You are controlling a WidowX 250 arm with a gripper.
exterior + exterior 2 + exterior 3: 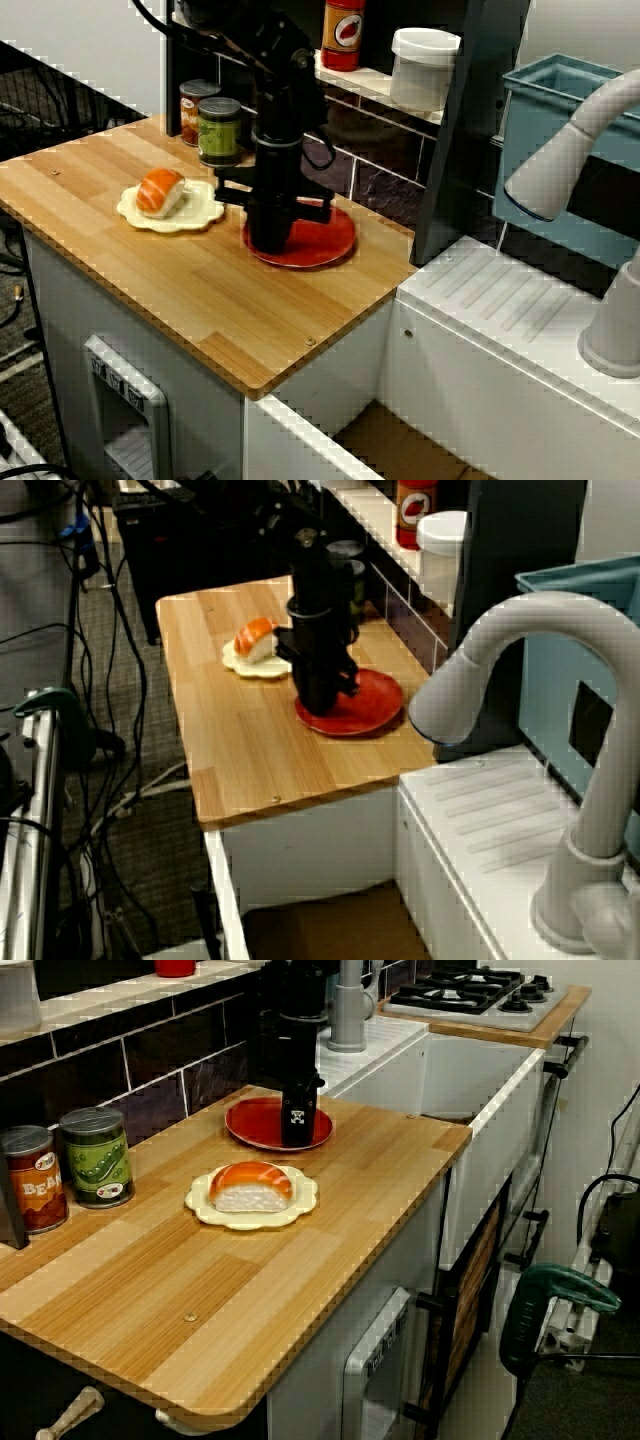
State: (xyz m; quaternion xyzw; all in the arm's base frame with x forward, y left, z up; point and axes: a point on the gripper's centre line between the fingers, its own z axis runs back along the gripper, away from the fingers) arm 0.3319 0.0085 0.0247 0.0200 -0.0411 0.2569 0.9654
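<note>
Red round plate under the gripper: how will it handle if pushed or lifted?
The flat red round plate lies low on the smooth wooden counter, so it would likely slide rather than tip. Its thin rim probably gives the jaws little to grip. It looks rigid, likely light.

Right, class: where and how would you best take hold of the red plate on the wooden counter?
Pinch the red plate at its rim, from above, on the side facing the open front of the counter. It lies flat and shallow; only the rim offers a hold.
</note>
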